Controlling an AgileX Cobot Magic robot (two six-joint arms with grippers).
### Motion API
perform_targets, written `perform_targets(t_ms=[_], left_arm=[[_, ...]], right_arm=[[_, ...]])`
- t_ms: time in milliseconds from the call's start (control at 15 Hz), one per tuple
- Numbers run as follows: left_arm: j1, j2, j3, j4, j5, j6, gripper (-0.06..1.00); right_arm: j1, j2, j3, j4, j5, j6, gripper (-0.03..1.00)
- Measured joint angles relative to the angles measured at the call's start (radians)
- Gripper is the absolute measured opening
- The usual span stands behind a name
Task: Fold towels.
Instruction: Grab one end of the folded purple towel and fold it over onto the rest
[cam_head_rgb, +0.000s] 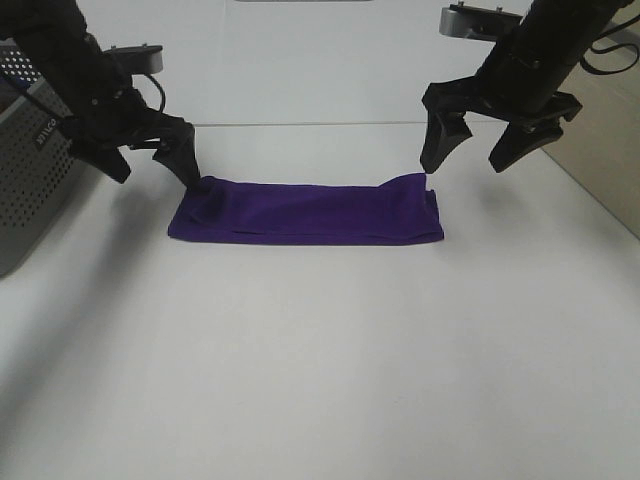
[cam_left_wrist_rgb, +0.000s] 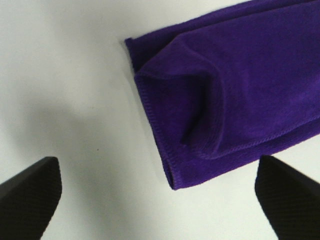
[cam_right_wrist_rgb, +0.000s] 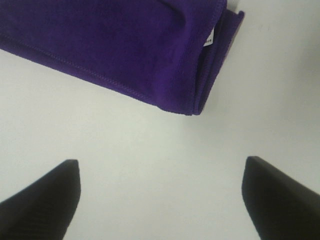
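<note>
Purple plush towel (cam_head_rgb: 305, 212) is lying folded into a long narrow strip mid-counter (cam_head_rgb: 320, 380), running left to right, with the grey basket (cam_head_rgb: 25, 180) sitting off at the left edge. Left end effector (cam_head_rgb: 155, 170) is hovering wide open and empty at the strip's left end, one finger right by the far-left corner. Right end effector (cam_head_rgb: 466, 163) is hanging open and empty just above the far-right corner. White tag (cam_right_wrist_rgb: 210, 39) is showing at the right end, where the layers are stacking. Step in hand is looking like the next half-fold along the length. To do it well, pinching should be catching every layer at one short end, lifting low and carrying it over to the other end with edges lining up. Left end is sitting rumpled, so it is probably needing smoothing first
</note>
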Motion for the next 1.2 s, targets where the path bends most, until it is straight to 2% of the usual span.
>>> perform_targets(t_ms=[133, 267, 667, 800, 933, 1133, 1200], left_arm=[[0.054, 0.055, -0.019, -0.141, 0.036, 0.073, 0.97], [0.109, 0.133, -0.064, -0.329, 0.112, 0.162, 0.97], [0.104, 0.22, -0.149, -0.395, 0.181, 0.167, 0.97], [0.077, 0.23, -0.154, -0.407, 0.183, 0.166, 0.97], [0.024, 0.236, -0.159, -0.413, 0.156, 0.12, 0.96], [-0.041, 0.244, -0.159, -0.405, 0.1, 0.063, 0.8], [-0.044, 0.247, -0.159, -0.398, 0.099, 0.058, 0.68]], right_arm=[[0.0, -0.019, 0.0, 0.0, 0.024, 0.003, 0.85], [0.0, -0.02, 0.0, -0.012, 0.04, 0.006, 0.85], [0.0, -0.02, 0.0, -0.014, 0.051, 0.006, 0.85], [0.0, -0.02, 0.0, -0.016, 0.072, 0.006, 0.85], [0.0, -0.02, 0.0, -0.018, 0.093, 0.006, 0.85], [0.0, -0.02, 0.0, -0.029, 0.119, 0.006, 0.85], [0.0, -0.02, 0.0, -0.03, 0.121, 0.006, 0.85]])
